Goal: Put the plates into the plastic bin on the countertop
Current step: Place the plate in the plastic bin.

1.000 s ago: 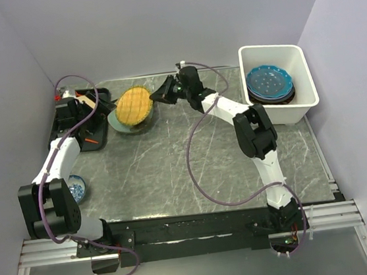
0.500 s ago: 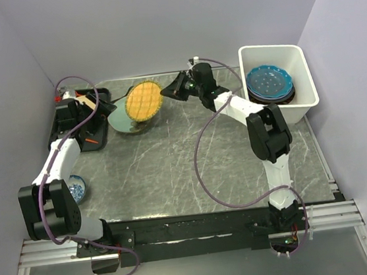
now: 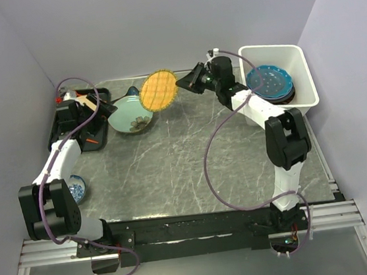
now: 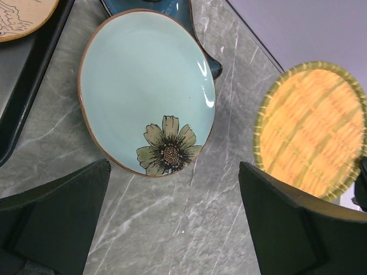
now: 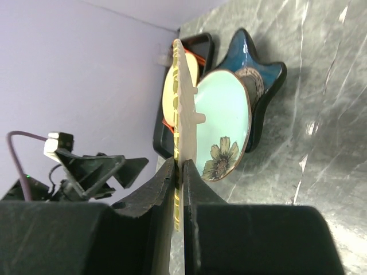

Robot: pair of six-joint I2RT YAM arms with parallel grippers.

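My right gripper point(image 3: 188, 82) is shut on the rim of a yellow-orange woven-pattern plate point(image 3: 159, 90) and holds it on edge above the countertop point(image 3: 173, 165), left of the white plastic bin point(image 3: 297, 58). The right wrist view shows the plate edge point(image 5: 182, 103) pinched between the jaws of that gripper point(image 5: 179, 172). A blue dotted plate point(image 3: 268, 81) lies on darker plates in the bin. A pale teal flower plate point(image 3: 130, 119) rests on a dark blue star-shaped dish point(image 4: 172, 8). My left gripper point(image 4: 172, 229) is open and empty just beside the teal plate point(image 4: 146, 86).
A flat black tray point(image 3: 79, 119) at the far left holds a cream plate point(image 4: 23, 14). A small blue object point(image 3: 78, 187) lies by the left arm. Purple cables loop over both arms. Grey walls close the back and sides.
My right gripper has lifted the yellow-orange plate off the teal plate and carried it up and to the right, toward the bin. The left arm has barely moved.
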